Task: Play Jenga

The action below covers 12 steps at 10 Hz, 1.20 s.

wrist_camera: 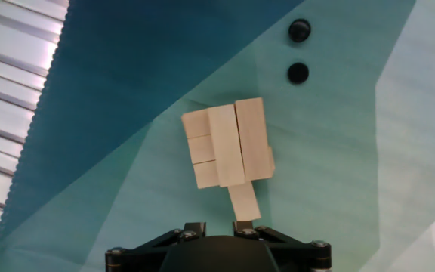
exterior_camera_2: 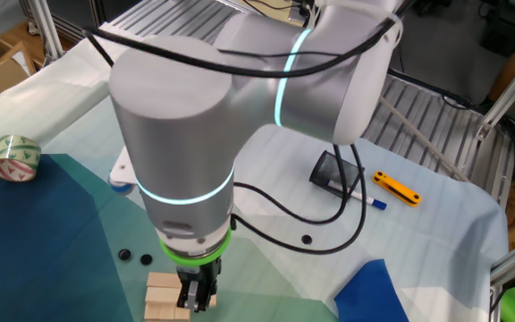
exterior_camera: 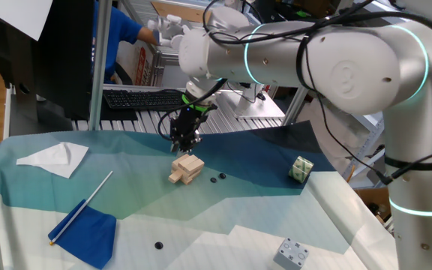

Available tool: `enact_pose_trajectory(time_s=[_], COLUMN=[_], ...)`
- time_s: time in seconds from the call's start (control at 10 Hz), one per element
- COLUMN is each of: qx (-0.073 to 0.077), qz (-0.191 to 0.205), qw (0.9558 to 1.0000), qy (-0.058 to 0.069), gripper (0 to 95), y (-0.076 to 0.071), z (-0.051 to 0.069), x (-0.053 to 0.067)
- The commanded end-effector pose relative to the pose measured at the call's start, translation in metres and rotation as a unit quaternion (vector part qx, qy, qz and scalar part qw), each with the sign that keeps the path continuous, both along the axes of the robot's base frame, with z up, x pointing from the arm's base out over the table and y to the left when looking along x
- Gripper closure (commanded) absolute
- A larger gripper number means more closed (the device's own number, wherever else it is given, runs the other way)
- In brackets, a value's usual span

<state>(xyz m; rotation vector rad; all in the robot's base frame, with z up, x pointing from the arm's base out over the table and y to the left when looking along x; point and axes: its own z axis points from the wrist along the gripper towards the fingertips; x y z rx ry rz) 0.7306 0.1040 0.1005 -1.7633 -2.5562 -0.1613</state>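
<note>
The Jenga stack (exterior_camera: 187, 168) of pale wooden blocks stands on the teal cloth, also in the other fixed view (exterior_camera_2: 164, 295) and the hand view (wrist_camera: 229, 147). One lower block (wrist_camera: 244, 202) sticks out of the stack toward the hand. My gripper (exterior_camera: 184, 142) hangs just above and behind the stack, pointing down. In the other fixed view it (exterior_camera_2: 197, 300) is right beside the stack. In the hand view my gripper (wrist_camera: 217, 225) shows a narrow gap between the jaws with nothing in it. The protruding block's end lies by the right finger (wrist_camera: 242, 225).
Two black buttons (wrist_camera: 299, 30) lie past the stack. A green-and-white tape roll and a grey metal block (exterior_camera: 292, 253) sit to the right. A white tissue (exterior_camera: 55, 159), blue cloth with a stick (exterior_camera: 88, 225) and yellow cutter (exterior_camera_2: 395, 189) lie around.
</note>
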Motion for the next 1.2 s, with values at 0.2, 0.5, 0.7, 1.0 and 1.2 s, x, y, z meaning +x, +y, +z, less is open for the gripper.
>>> enact_pose_trajectory(time_s=[0.2, 0.5, 0.7, 1.0, 1.2], qx=[-0.005, -0.013, -0.017, -0.017, -0.019], qz=[0.000, 0.024, 0.052, 0.069, 0.081], qw=[0.9999, 0.9995, 0.9984, 0.9973, 0.9964], qy=[-0.013, -0.018, -0.015, -0.017, -0.019], gripper=[76.0, 76.0, 76.0, 76.0, 76.0], y=[0.000, 0.001, 0.000, -0.003, -0.006], z=[-0.012, -0.020, -0.023, -0.029, -0.031], x=[-0.002, -0.003, -0.003, -0.004, -0.005])
